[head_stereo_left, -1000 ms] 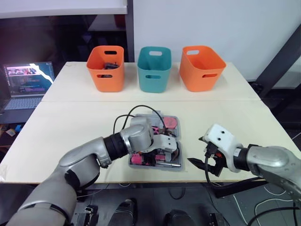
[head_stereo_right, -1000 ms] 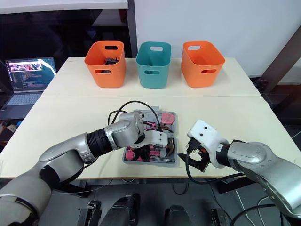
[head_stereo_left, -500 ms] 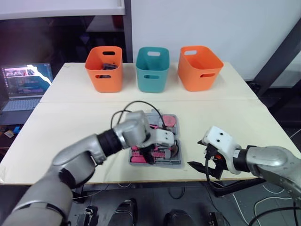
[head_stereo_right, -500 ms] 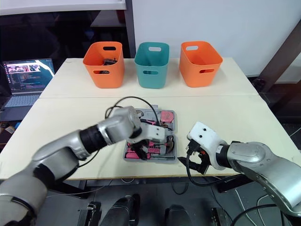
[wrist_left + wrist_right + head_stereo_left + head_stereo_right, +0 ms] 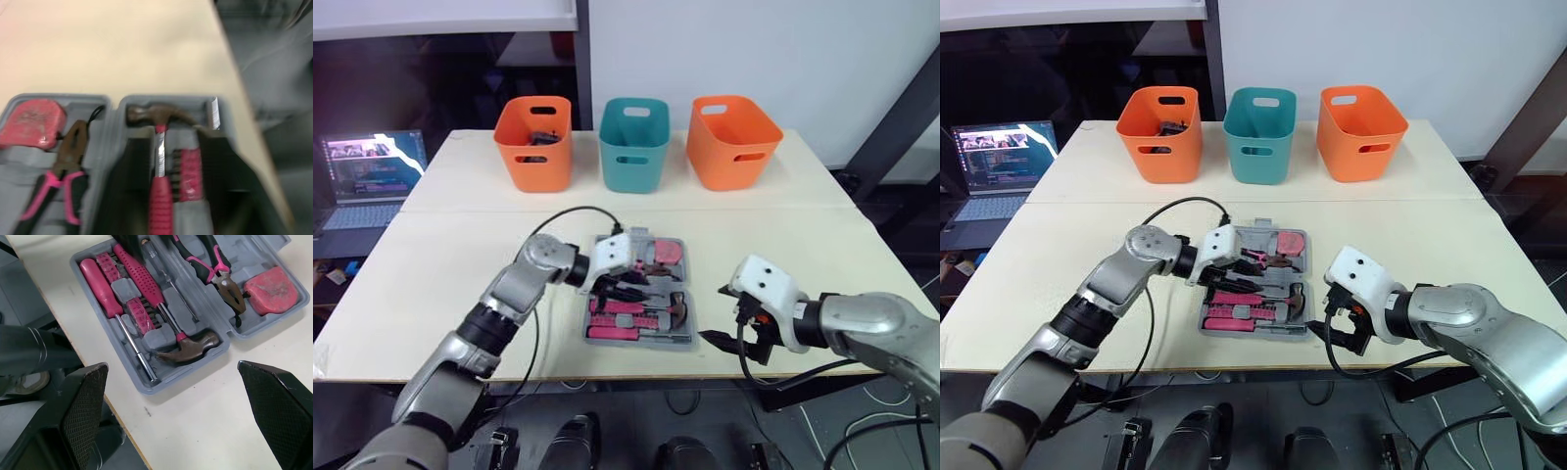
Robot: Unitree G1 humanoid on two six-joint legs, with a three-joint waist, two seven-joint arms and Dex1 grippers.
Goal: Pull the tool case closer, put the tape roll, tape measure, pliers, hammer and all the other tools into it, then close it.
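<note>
The grey tool case (image 5: pixel 640 343) lies open on the table near its front edge. In it lie a pink-handled hammer (image 5: pixel 151 298), pliers (image 5: pixel 215 269), a pink tape measure (image 5: pixel 271 289) and a pink screwdriver (image 5: pixel 105 289). My left gripper (image 5: pixel 623 286) hovers over the case's middle, slightly open. My right gripper (image 5: pixel 734 339) stands open just right of the case, above the table's front edge, its fingers (image 5: pixel 83 416) wide apart and holding nothing.
Three bins stand in a row at the back: orange (image 5: pixel 534 140), teal (image 5: pixel 634 142), orange (image 5: pixel 733 139). A laptop (image 5: pixel 370 176) sits on a lower surface at far left. Bare tabletop lies on both sides of the case.
My left arm has drawn back to the left, so its forearm no longer covers the case and the tools show. The right gripper has hardly moved.
</note>
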